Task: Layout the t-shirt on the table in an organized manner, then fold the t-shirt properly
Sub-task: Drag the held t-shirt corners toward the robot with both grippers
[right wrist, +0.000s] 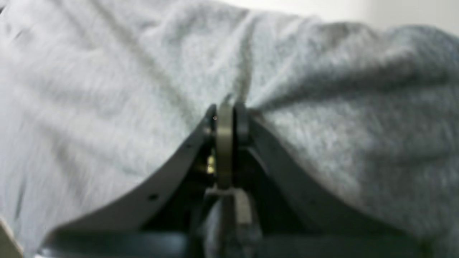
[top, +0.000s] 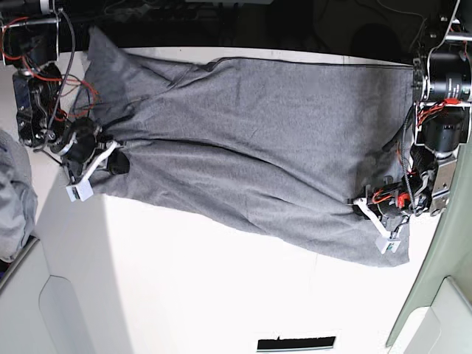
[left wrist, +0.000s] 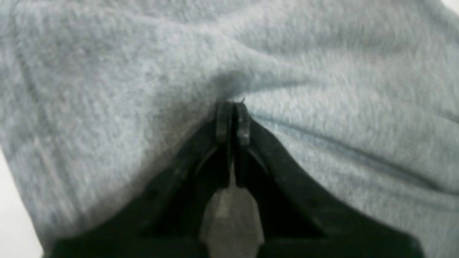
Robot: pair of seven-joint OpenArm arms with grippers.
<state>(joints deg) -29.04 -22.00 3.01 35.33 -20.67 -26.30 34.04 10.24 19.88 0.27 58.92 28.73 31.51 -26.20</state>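
Heather-grey cotton t-shirt [top: 251, 140] lies stretched across the white worktop [top: 221, 295]; both sets of fingers [left wrist: 232, 120] [right wrist: 229, 122] pinch thin cloth folds; uneven pulling could slip either hold.

Beyond the lit work surface lies dark background [top: 243, 22] (cables faintly visible there).
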